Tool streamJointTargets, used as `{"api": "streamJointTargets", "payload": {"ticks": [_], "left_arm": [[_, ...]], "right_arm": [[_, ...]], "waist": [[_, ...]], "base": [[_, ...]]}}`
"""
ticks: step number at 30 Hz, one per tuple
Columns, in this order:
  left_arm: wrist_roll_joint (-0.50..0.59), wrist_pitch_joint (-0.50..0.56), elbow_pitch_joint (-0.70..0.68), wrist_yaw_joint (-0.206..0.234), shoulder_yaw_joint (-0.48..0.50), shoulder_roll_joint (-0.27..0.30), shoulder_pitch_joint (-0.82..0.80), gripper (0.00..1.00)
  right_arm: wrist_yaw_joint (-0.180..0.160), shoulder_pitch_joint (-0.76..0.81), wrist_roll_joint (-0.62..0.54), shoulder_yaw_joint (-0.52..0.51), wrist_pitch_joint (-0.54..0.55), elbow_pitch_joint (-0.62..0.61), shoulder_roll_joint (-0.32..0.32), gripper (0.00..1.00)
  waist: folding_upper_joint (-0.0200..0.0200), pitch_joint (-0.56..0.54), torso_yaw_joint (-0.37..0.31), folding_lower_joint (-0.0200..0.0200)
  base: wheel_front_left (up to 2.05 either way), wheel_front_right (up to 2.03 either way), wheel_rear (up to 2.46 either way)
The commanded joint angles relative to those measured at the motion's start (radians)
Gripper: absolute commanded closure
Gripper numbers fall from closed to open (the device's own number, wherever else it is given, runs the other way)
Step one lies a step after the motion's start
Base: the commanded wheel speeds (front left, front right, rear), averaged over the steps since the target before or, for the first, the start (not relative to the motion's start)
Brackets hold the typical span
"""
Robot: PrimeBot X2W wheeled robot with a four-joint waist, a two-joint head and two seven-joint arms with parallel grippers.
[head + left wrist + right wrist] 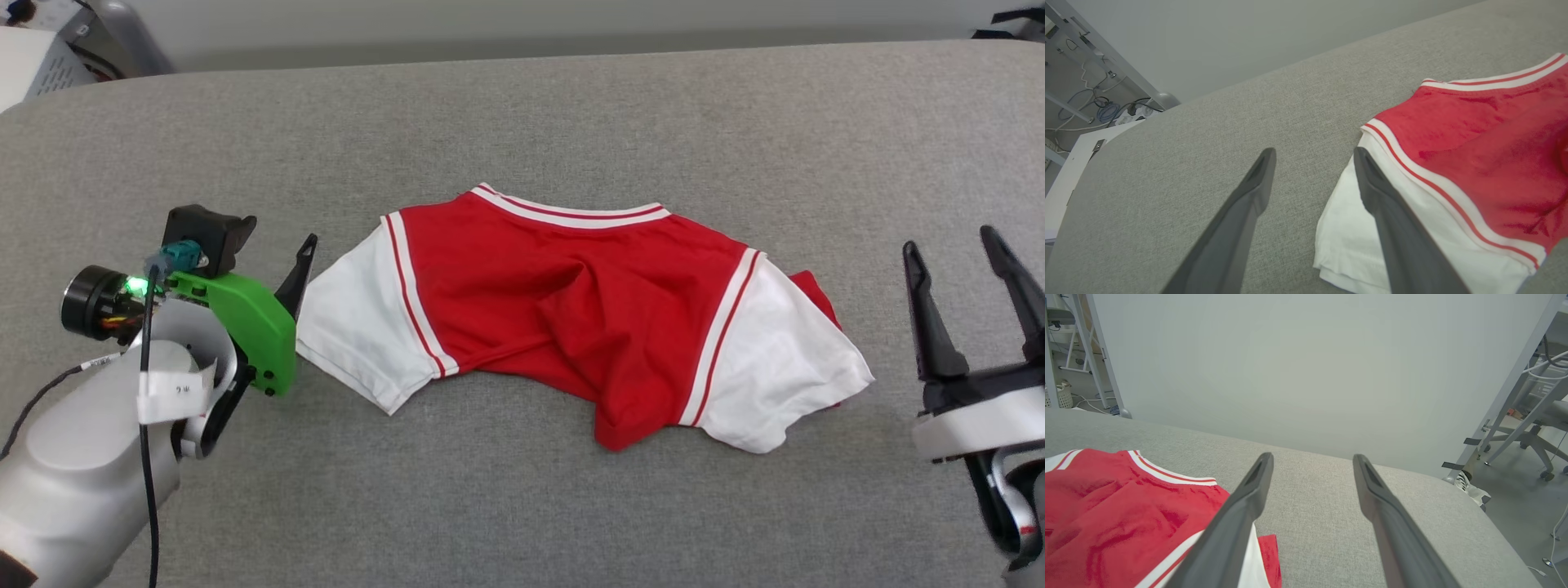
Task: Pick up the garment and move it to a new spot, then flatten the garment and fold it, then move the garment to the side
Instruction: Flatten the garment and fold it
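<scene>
I have the red T-shirt (571, 302) lying across the middle of the grey padded surface (522, 98), striped collar (571, 214) towards the far side, body doubled over and rumpled, with a raised crease running down its centre. The left gripper (1314, 153) stands wide and holds nothing. In the left wrist view one finger crosses the edge of the white left sleeve (359, 318), though I cannot tell whether it touches the cloth. The right gripper (949, 241) is also wide and empty, well apart from the right sleeve (784, 376). My worry is the layering: the left sleeve shows stacked edges, so a pinch here may catch only the top layer and peel the shirt open rather than move it whole. A one-sided pull would likely swing the shirt and deepen that central crease, and folding over it would lock the wrinkle in. The one container I see is a white basket (1063, 394) on the floor beyond the surface. I cannot tell what is in it.
</scene>
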Motion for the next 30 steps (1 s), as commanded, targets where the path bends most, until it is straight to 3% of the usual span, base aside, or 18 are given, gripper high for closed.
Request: {"api": "streamJointTargets", "payload": {"ticks": [1, 4, 10, 16, 22, 30], "left_arm": [[0.022, -0.05, -0.017, 0.034, 0.013, -0.003, 0.035, 0.0], [0.035, -0.123, -0.067, 0.115, 0.054, -0.004, 0.085, 0.0], [0.149, -0.148, -0.237, 0.276, 0.193, -0.003, 0.191, 0.0], [0.329, -0.149, -0.382, 0.373, 0.366, -0.061, 0.342, 0.0], [0.47, -0.149, -0.456, 0.36, 0.497, -0.16, 0.47, 0.0], [0.595, -0.149, -0.472, 0.27, 0.618, -0.292, 0.517, 0.0]], "right_arm": [[-0.001, -0.039, 0.011, 0.0, 0.017, -0.019, -0.021, 0.0], [-0.001, -0.091, 0.05, 0.033, 0.1, -0.06, -0.086, 0.0], [-0.001, -0.221, 0.169, 0.14, 0.335, -0.08, -0.243, 0.0], [-0.001, -0.358, 0.347, 0.352, 0.616, -0.07, -0.441, 0.0], [-0.001, -0.48, 0.498, 0.526, 0.868, -0.022, -0.543, 0.0], [-0.001, -0.627, 0.546, 0.679, 1.014, 0.122, -0.546, 0.0]], "waist": [[0.0, -0.027, 0.03, 0.0], [0.0, -0.036, 0.052, 0.0], [0.0, -0.018, 0.098, 0.0], [0.0, 0.021, 0.142, 0.0], [0.0, 0.07, 0.181, 0.0], [0.0, 0.158, 0.233, 0.0]], "base": [[0.0, 0.0, 0.0], [0.0, 0.0, 0.0], [0.0, 0.0, 0.0], [0.0, 0.0, 0.0], [0.0, 0.0, 0.0], [0.0, 0.0, 0.0]]}}
